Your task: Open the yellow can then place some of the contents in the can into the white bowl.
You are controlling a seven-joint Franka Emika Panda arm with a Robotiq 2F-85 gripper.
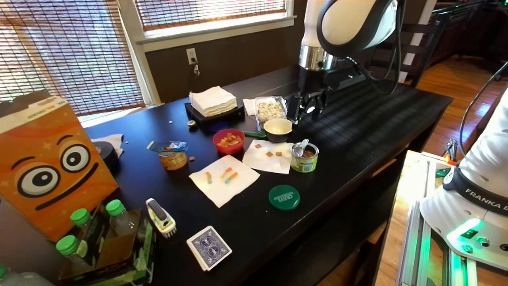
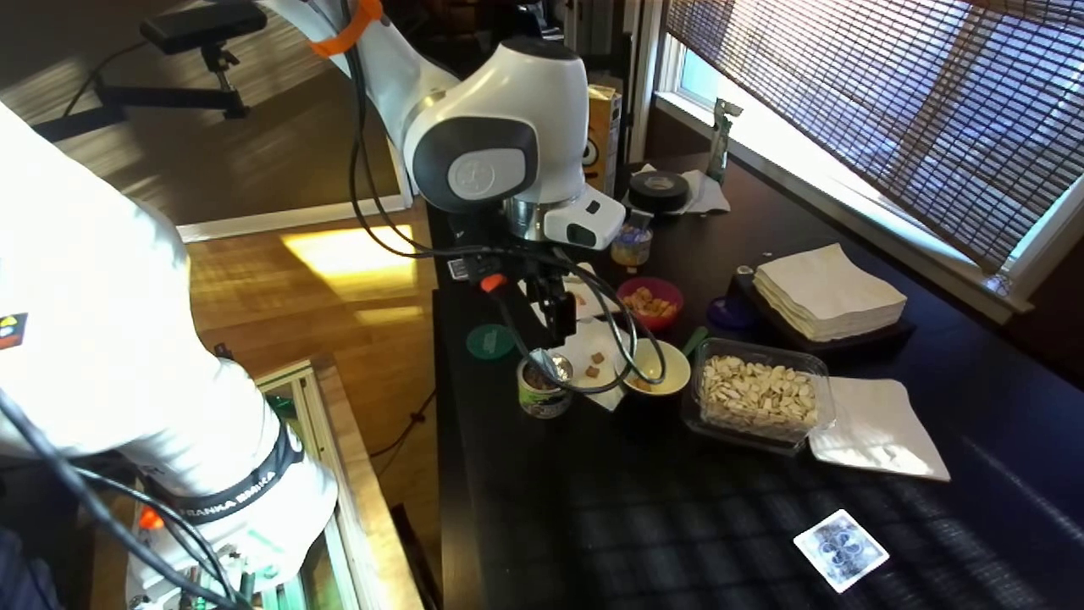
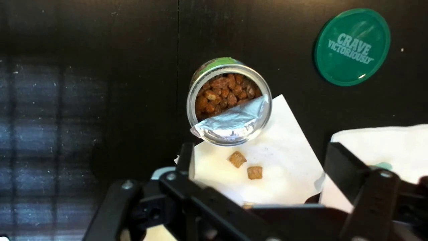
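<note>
The yellow can (image 1: pixel 304 162) stands upright on the table. Its silver foil top is peeled partly back and brown nuts show inside; it also shows in an exterior view (image 2: pixel 544 402) and in the wrist view (image 3: pixel 229 105). The white bowl (image 1: pixel 278 127), tan-yellowish inside, stands near the can and the clear tub; it shows in an exterior view (image 2: pixel 659 370), partly crossed by a cable. My gripper (image 1: pixel 306 115) is open and empty above the table. In the wrist view the gripper (image 3: pixel 262 160) has its fingers wide apart over a napkin, with the can ahead of them.
A dark-green lid (image 1: pixel 284 198) lies near the can. A napkin (image 1: pixel 282 165) with cereal squares lies beside it. A pink bowl (image 1: pixel 229 147), a clear tub of seeds (image 1: pixel 271 110) and a napkin stack (image 1: pixel 213 101) stand near the white bowl. A card deck (image 1: pixel 209 248) lies near the front.
</note>
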